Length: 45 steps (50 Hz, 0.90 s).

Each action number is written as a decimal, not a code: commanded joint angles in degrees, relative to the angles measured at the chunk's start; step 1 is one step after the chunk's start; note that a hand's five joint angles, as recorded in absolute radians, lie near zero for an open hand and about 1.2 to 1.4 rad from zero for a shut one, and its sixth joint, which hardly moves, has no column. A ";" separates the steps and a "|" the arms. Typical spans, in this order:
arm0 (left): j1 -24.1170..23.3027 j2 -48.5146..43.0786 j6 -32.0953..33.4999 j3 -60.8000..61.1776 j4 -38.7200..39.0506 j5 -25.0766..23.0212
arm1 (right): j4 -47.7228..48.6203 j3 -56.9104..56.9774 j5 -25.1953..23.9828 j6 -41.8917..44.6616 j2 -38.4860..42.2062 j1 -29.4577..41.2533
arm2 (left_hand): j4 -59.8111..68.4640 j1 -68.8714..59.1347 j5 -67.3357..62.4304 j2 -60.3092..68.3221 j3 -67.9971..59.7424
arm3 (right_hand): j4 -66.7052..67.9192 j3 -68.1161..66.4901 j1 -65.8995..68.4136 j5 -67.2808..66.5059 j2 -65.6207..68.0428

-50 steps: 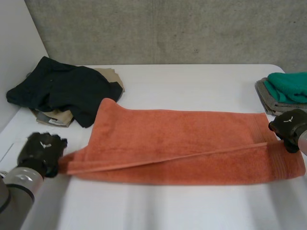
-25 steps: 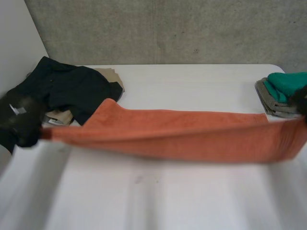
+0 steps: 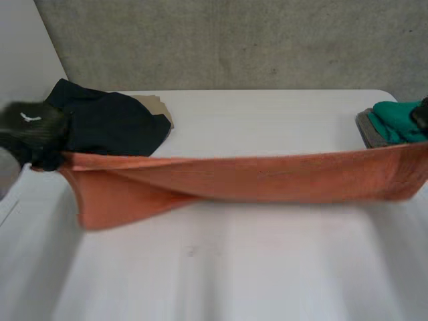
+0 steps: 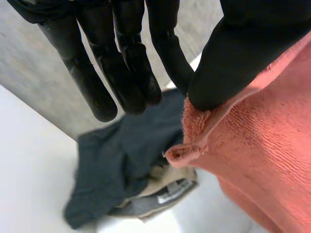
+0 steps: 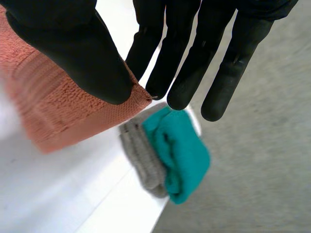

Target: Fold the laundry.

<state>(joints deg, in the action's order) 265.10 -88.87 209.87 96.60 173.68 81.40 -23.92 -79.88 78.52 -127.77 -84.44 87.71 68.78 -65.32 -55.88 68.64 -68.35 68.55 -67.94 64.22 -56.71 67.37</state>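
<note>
Now left hand (image 4: 243,48) pinches orange towel (image 3: 267,180) corner under thumb; right hand (image 5: 73,53) pinches opposite corner. Grips shallow: hard stretch could slip corner free, skewing fold.

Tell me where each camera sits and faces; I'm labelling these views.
Head view: above and behind, centred, looking down at the table; the left hand holds the orange towel.
Left wrist view: on the left wrist, looking along its fingers toward the dark clothes.
Right wrist view: on the right wrist, looking past the right hand toward the teal cloth.
All three share the orange towel.
</note>
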 commanded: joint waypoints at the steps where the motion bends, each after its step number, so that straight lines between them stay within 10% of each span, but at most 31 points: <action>1: -3.63 -20.27 1.33 -16.07 3.15 0.86 | 7.29 8.42 5.23 -2.04 13.50 2.55 | 11.22 -14.68 -14.12 11.36 -11.65 | 11.45 -12.06 15.78 -13.29 12.63; 19: -9.17 -35.23 -3.67 -67.69 21.08 13.43 | 53.98 25.57 12.44 -16.11 17.20 9.32 | 11.22 -14.68 -14.12 11.36 -11.65 | 11.45 -12.06 15.78 -13.29 12.63; 45: -9.08 -23.82 -5.79 -8.55 20.03 9.13 | 42.21 -3.87 1.37 -15.40 18.96 6.07 | 11.22 -14.68 -14.12 11.36 -11.65 | 11.45 -12.06 15.78 -13.29 12.63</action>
<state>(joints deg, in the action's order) 255.96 -116.91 203.47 76.22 193.46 90.62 23.37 -77.07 82.65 -143.98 -64.85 94.55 68.98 -65.32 -55.88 68.78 -68.54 68.57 -68.22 64.22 -57.22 67.36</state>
